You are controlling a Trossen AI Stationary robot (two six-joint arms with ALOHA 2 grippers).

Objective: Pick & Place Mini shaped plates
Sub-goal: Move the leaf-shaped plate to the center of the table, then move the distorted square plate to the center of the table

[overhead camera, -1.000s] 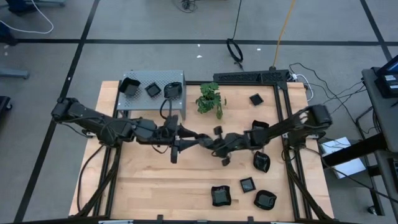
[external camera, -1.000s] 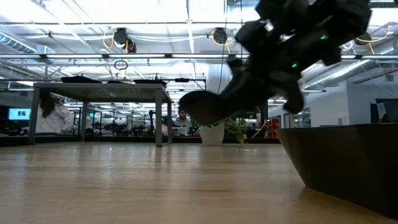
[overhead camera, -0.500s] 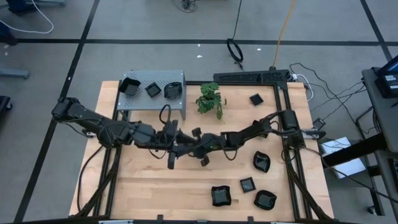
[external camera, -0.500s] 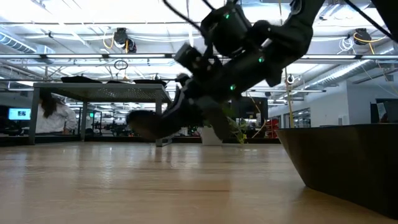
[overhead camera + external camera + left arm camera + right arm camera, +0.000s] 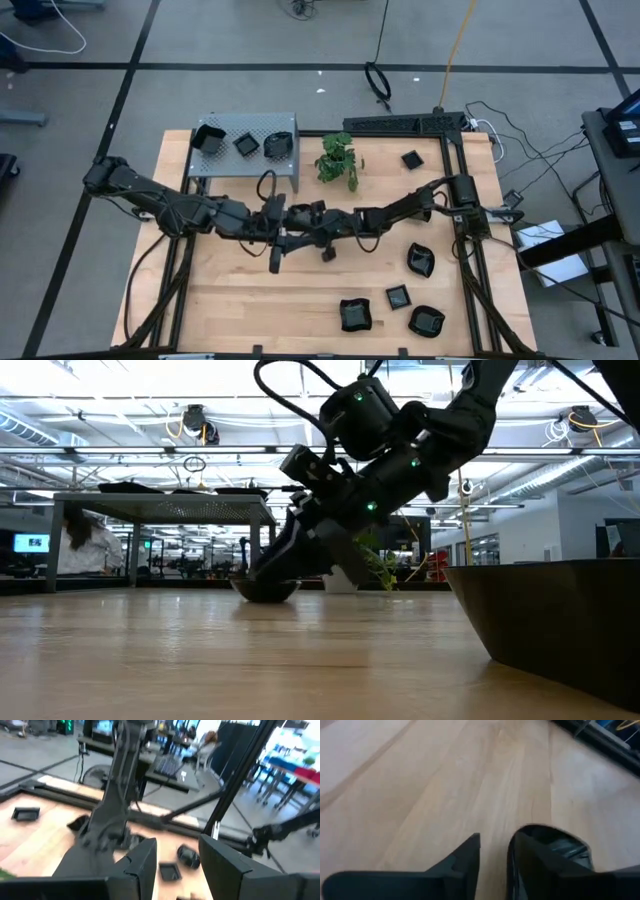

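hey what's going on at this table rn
Two robot arms meet at the middle of the wooden table, sorting small black plates. The right gripper hangs low over one plate resting on the wood, jaws parted with one finger inside its rim. The left gripper waits open high above it. Three plates sit on the grey perforated box; others lie scattered.

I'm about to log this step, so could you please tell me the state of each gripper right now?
Left gripper: open, empty.
Right gripper: open, holding nothing, beside a small glossy black dish.
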